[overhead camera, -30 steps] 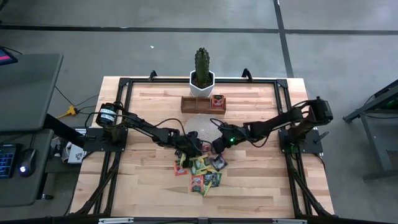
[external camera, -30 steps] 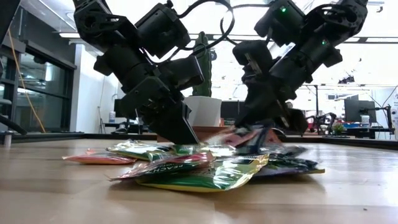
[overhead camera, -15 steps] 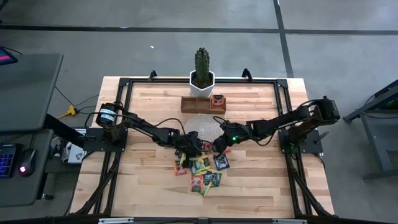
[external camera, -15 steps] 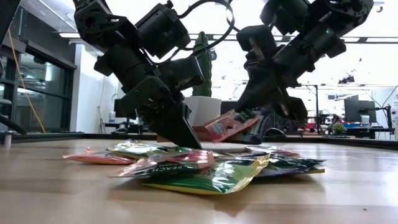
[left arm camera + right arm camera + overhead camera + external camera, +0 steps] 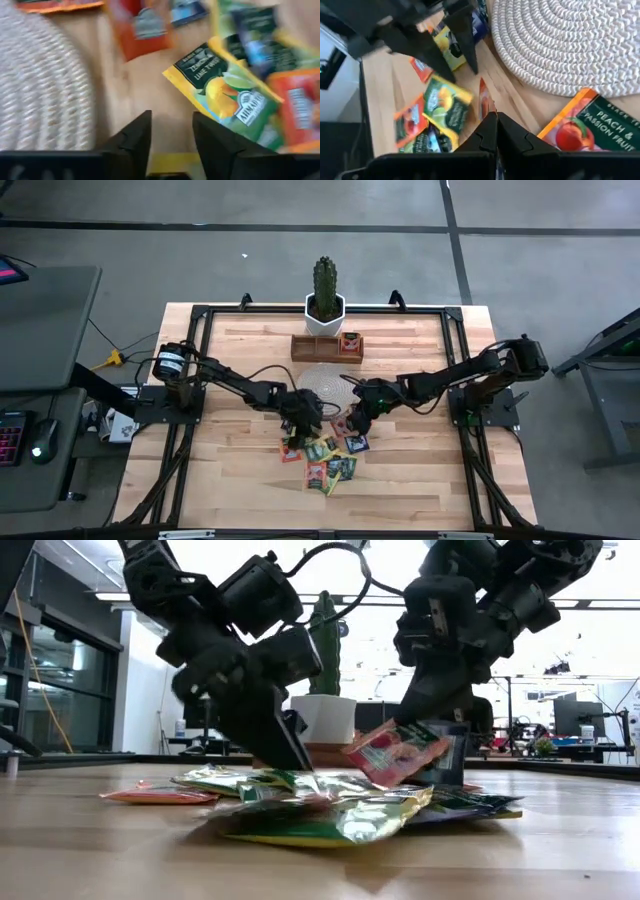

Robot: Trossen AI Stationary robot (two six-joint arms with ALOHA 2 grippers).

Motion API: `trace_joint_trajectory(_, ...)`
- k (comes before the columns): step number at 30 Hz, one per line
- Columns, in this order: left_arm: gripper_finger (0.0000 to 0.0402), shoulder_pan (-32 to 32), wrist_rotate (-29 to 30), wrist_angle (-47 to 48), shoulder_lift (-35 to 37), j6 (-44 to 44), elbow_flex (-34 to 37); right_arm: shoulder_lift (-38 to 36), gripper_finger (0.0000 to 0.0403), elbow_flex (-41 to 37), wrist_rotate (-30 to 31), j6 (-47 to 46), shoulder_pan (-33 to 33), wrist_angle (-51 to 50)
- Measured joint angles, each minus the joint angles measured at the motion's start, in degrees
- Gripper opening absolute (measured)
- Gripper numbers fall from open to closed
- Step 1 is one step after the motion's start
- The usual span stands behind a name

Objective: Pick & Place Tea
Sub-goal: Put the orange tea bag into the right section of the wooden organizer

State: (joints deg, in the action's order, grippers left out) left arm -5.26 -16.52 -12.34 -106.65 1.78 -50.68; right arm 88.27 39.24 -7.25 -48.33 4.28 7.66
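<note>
Wood planks, pale and banded, form the table [image 5: 240, 480] on which I work; a black frame runs round its edge and grey concrete floor lies beyond.

Far edge: a cactus in a white pot [image 5: 324, 306] stands just behind a brown wooden tray [image 5: 312, 348], which holds one sachet in its right-hand compartment.

Centre: a round whitish woven mat [image 5: 322, 380] lies between the tray and the tea [image 5: 325, 460], a loose heap of small flat sachets in green, yellow, orange and red, resting on the bare wood nearer the front edge.

My left gripper [image 5: 300, 423] stands low over the heap's left side, beside the mat. Its fingers [image 5: 135, 140] are apart with nothing between them, and a lemon-and-lime sachet [image 5: 225, 95] lies just ahead of them.

My right gripper [image 5: 350, 423] hangs over the heap's right side, its fingers pressed together on the edge of a red sachet [image 5: 395, 752], which is lifted clear of the pile and tilted. In the right wrist view a peach sachet [image 5: 585, 130] lies at the rim of the mat.

Room, seen at table height: bright ceiling lights, windows at left, and desks with monitors [image 5: 575, 718] behind the table. A side desk with a keyboard and mouse [image 5: 38, 450] stands left of the table.
</note>
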Motion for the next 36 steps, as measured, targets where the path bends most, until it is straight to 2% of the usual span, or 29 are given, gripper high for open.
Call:
trace_joint_trajectory(3, 0.0176, 1.54, -5.88, -4.14, 0.11, 1.25, -0.11, 0.00, 0.0000, 0.00, 0.12, 2.52, 0.01, -0.15)
trace_joint_trajectory(6, 0.0185, 2.51, -7.67, -6.38, 0.13, 3.37, -0.11, 0.00, 0.0000, 0.00, 0.07, 6.13, 0.01, 0.28)
trace_joint_trajectory(20, 0.0186, 2.71, -2.11, -6.73, 0.24, 6.27, -0.31, 0.00, 0.0000, 0.02, -2.19, 9.86, 1.20, 0.33)
trace_joint_trajectory(36, 0.0186, 2.62, -3.43, -7.38, 0.33, 8.21, -0.35, 0.00, 0.0000, 0.04, 0.86, 9.81, 1.52, 4.32)
